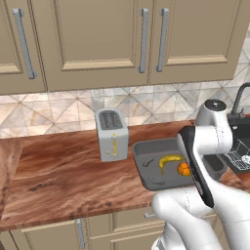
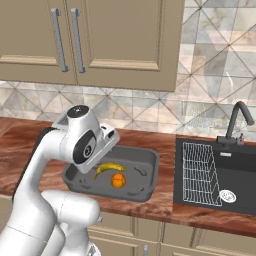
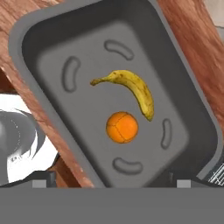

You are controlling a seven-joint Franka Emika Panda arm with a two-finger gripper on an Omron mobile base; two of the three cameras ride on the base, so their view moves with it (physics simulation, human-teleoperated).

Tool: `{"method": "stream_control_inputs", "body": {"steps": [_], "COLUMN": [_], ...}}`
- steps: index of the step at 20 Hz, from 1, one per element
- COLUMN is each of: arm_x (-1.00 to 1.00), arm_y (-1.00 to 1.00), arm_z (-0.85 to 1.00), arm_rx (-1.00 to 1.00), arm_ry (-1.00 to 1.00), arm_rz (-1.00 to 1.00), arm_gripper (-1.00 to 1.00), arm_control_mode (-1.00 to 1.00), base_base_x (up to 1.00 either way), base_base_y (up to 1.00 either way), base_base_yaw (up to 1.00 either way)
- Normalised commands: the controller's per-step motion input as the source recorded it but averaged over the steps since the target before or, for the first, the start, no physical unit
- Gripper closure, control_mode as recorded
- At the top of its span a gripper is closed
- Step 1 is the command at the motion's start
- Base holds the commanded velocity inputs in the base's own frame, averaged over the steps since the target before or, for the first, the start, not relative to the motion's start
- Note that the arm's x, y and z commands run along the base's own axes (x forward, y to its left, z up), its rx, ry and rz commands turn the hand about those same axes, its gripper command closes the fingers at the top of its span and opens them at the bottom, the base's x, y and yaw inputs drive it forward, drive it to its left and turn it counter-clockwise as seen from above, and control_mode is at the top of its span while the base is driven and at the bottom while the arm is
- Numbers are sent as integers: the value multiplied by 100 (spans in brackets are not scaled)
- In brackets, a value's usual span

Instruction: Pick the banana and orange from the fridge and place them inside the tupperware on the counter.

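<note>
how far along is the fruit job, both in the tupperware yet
Done: the banana and the orange both lie apart inside the tupperware on the counter. In hand: nothing; the end effector hangs open above the tray. Left: nothing visible, bar perhaps pulling the arm away.

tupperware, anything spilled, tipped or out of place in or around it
Nothing stands out. The banana and orange lie apart inside the tupperware, which sits flat on the counter beside the upright toaster.
</note>
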Motion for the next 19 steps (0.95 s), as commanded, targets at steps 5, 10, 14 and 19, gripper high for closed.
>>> {"method": "stream_control_inputs", "body": {"steps": [5, 10, 14, 19], "arm_x": [-34, -28, -27, -27], "arm_y": [13, 23, 25, 25], "arm_z": [18, 18, 23, 29], "arm_rx": [0, 0, 0, 0], "arm_ry": [0, 0, 0, 0], "arm_rz": [-7, -11, -11, -11], "arm_gripper": [-100, -100, -100, -100], "arm_control_mode": [-100, -100, -100, -100], "base_base_x": [0, 0, 0, 0], "base_base_y": [0, 0, 0, 0], "base_base_yaw": [0, 0, 0, 0]}}
